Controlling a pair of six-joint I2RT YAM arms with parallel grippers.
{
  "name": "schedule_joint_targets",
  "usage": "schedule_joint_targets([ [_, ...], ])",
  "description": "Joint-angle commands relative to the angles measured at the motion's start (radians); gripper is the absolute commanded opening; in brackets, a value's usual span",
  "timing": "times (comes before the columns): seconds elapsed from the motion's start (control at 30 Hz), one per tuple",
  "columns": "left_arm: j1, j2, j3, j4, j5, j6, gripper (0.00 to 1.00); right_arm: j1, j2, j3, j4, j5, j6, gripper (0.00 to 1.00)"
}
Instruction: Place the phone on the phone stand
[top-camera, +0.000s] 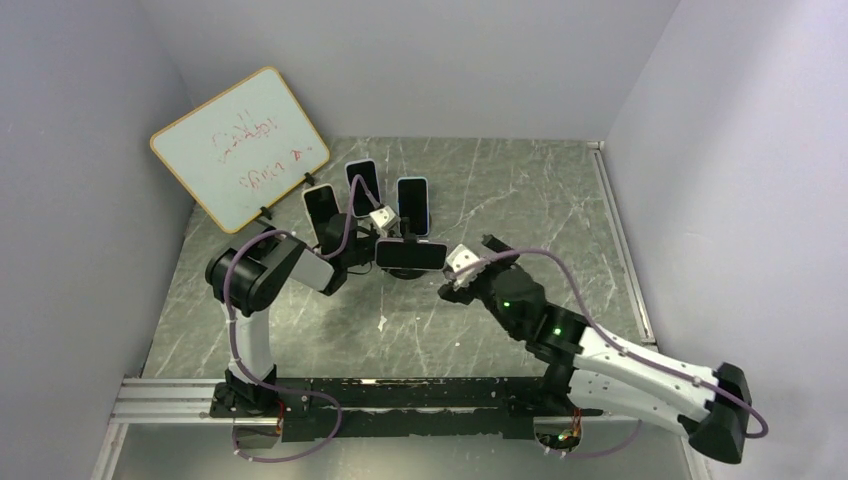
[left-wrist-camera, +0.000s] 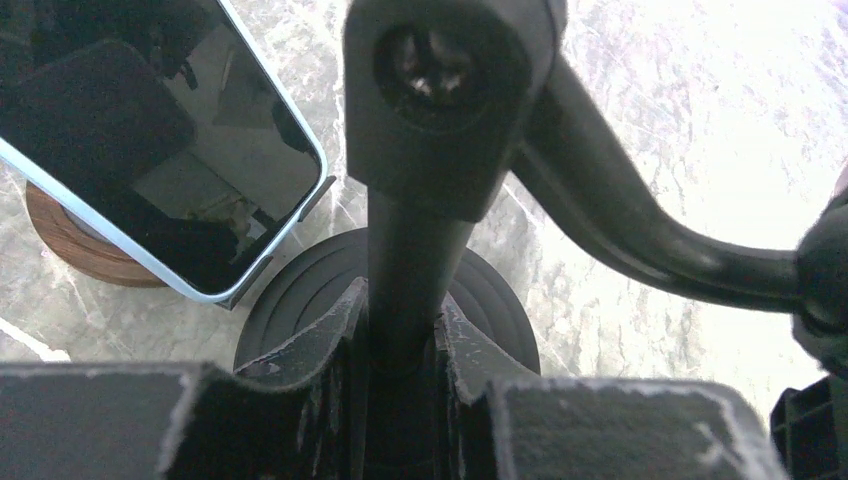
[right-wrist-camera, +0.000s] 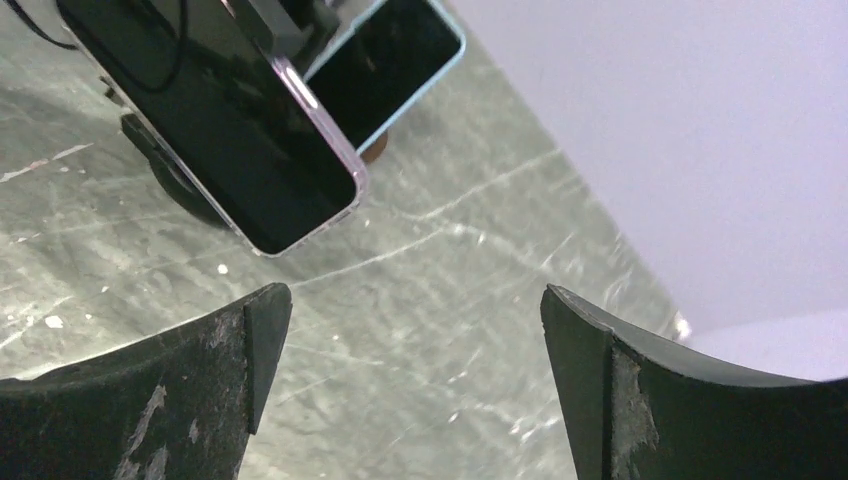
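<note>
Bracing the phone stand (left-wrist-camera: 410, 250) by its black stem, the left claw (left-wrist-camera: 405, 335) was closed narrowly around it, probably so the stand would not tip or slide on the surface (top-camera: 520, 200). The phone (top-camera: 411, 255) lay sideways across the stand's top, mid-scene. Just right of it, the right claw (right-wrist-camera: 415, 300) hovered wide and empty, apparently clear of the phone's edge.

I work in a robot-lab test cell: plain grey walls (top-camera: 400, 60), marbled table (top-camera: 520, 200), aluminium mounting rail (top-camera: 170, 395), scribbled whiteboard (top-camera: 240, 148).
</note>
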Motion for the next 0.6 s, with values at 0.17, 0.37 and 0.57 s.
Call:
schedule_joint_targets([
  [0.17,0.019,0.031,-0.016,-0.169,0.049,-0.046,0.05,0.007,-0.017,0.059,-0.145,-0.358,-0.316,1.0],
  [0.37,0.019,0.003,-0.028,-0.178,0.035,-0.034,0.05,0.004,0.101,0.082,-0.088,-0.444,-0.384,1.0],
  [0.57,0.019,0.004,-0.033,-0.168,0.04,-0.044,0.05,0.004,0.154,0.072,0.025,-0.418,-0.468,1.0],
])
